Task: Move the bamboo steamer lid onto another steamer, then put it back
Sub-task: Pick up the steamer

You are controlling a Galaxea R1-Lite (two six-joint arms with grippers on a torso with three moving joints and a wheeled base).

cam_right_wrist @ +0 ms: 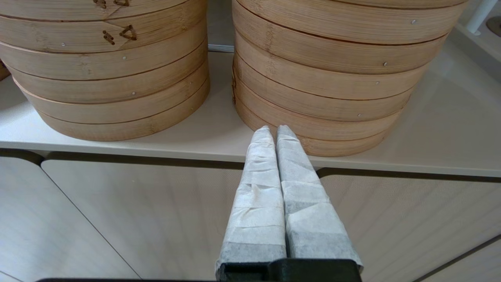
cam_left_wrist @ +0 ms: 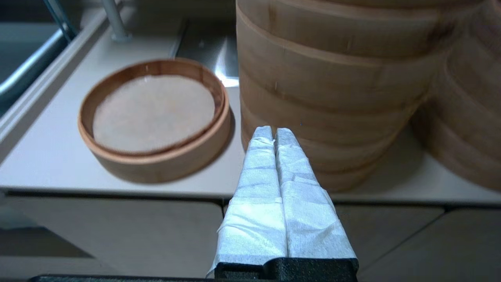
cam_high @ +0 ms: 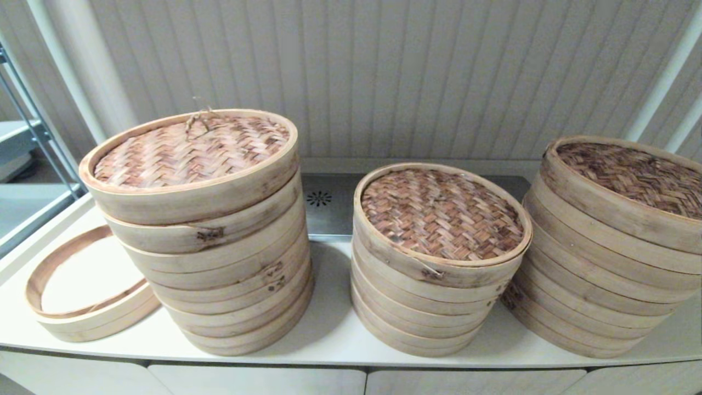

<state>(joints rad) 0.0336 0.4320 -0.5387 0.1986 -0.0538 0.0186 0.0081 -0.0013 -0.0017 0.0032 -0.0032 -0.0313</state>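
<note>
Three stacks of bamboo steamers stand on the white counter: a tall left stack (cam_high: 219,258), a shorter middle stack (cam_high: 433,296) and a right stack (cam_high: 603,274). A woven lid with a small loop handle (cam_high: 189,151) tops the left stack. Woven lids also top the middle stack (cam_high: 441,214) and the right stack (cam_high: 641,175). Neither arm shows in the head view. My left gripper (cam_left_wrist: 273,131) is shut and empty, held low in front of the counter edge before the left stack (cam_left_wrist: 328,90). My right gripper (cam_right_wrist: 275,130) is shut and empty, before the right stack (cam_right_wrist: 332,78).
A lone bamboo steamer basket lies on the counter left of the tall stack, also in the left wrist view. A metal plate with a vent (cam_high: 323,206) sits behind the stacks. Ribbed wall panels rise at the back. Cabinet fronts (cam_right_wrist: 156,219) lie below the counter.
</note>
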